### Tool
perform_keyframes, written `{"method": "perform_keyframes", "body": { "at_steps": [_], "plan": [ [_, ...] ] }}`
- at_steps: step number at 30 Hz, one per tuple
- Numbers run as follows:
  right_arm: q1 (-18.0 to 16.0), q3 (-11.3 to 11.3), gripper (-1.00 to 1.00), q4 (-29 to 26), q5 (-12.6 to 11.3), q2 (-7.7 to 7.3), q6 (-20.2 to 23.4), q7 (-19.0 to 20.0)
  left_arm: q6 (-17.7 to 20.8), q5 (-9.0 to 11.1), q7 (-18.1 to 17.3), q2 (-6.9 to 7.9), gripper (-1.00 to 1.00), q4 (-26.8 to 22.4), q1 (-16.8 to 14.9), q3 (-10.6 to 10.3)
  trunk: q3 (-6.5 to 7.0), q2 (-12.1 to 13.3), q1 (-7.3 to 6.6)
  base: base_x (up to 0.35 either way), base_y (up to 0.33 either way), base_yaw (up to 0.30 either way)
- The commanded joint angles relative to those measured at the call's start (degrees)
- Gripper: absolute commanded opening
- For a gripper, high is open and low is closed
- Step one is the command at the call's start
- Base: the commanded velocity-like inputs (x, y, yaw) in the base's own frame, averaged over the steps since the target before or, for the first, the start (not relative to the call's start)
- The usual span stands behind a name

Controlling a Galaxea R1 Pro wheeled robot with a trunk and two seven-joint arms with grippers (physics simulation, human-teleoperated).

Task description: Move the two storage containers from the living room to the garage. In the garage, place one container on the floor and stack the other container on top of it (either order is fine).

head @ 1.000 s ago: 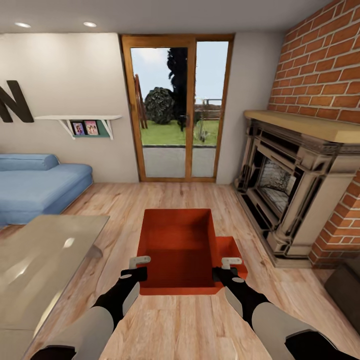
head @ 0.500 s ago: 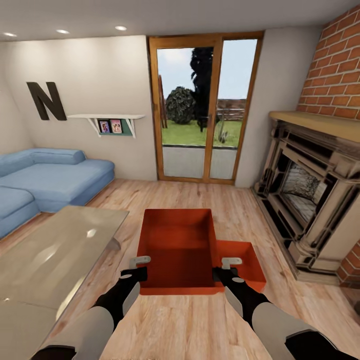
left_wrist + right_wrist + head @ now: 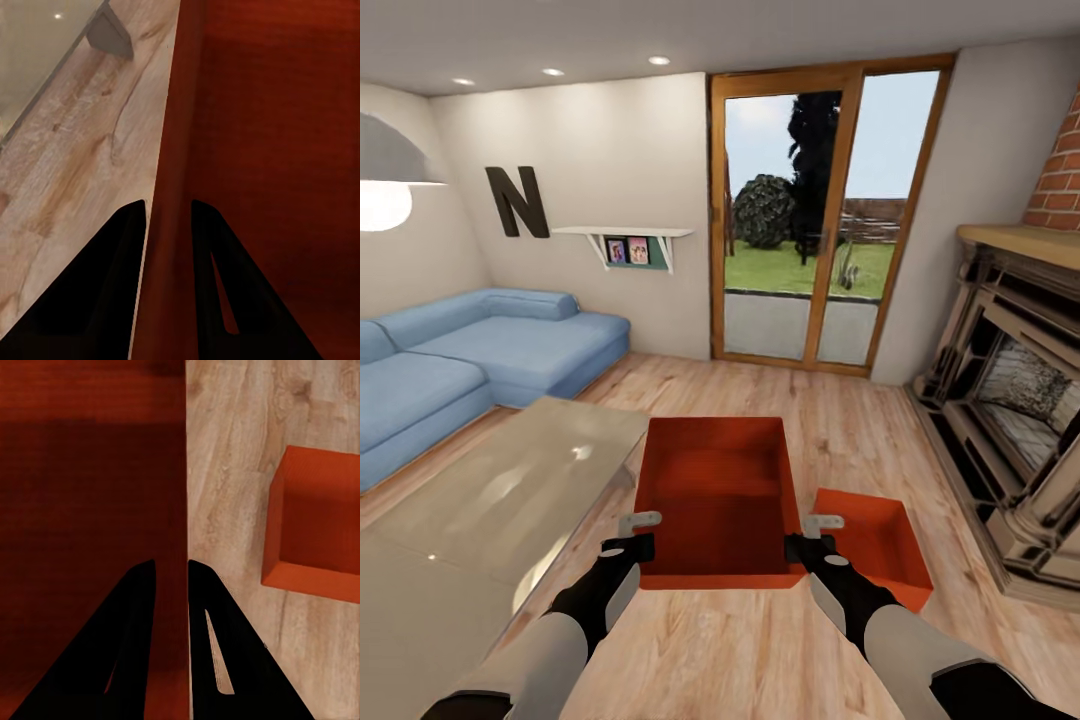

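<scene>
An orange-red storage container (image 3: 715,495) hangs in the air in front of me, held by both arms. My left gripper (image 3: 640,523) is shut on its left wall (image 3: 174,150), one finger on each side. My right gripper (image 3: 822,523) is shut on its right wall (image 3: 184,472) the same way. The second storage container (image 3: 875,545) lies on the light wood-plank floor (image 3: 760,640) of the living room, below and to the right of the held one, and also appears in the right wrist view (image 3: 319,525).
A glass-topped table (image 3: 480,500) stands close at my left. A blue sofa (image 3: 470,350) lines the left wall. Wood-framed glass doors (image 3: 810,215) are straight ahead. The stone fireplace (image 3: 1020,400) is at the right.
The camera has turned left: sofa, doors and fireplace have shifted right in the picture. The held container keeps its place between the grippers. More of the container on the floor shows.
</scene>
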Motion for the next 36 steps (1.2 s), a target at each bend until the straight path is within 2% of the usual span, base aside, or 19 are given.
{"method": "perform_keyframes", "body": {
  "at_steps": [1, 10, 27, 36],
  "plan": [
    [-0.1, -0.7, -1.0, 0.1, -0.5, -0.06, -0.3, -0.5, 0.4, -0.8, 2.4, 2.0, -1.0, -0.3, 0.0, 0.7, -0.12, -0.1, 0.03, 0.0, 0.0, 0.269],
    [-0.1, -0.7, -1.0, 0.1, -0.5, -0.06, -0.2, -0.5, 0.4, -0.8, 2.4, 1.99, -1.0, -0.3, 0.0, 0.8, -0.12, -0.1, 0.03, -0.022, 0.0, 0.269],
    [-0.1, -0.7, -1.0, 0.1, -0.5, -0.07, -0.2, -0.5, 0.4, -0.8, 2.4, 1.91, -1.0, -0.3, 0.0, 0.8, -0.12, -0.1, 0.03, -0.158, 0.0, 0.269],
    [-0.1, -0.7, -1.0, 0.1, -0.5, -0.12, -0.2, -0.5, 0.3, -0.8, 2.4, 2.0, -1.0, -0.3, 0.0, 0.8, -0.12, -0.1, 0.03, -0.017, 0.0, 0.269]
  ]
}}
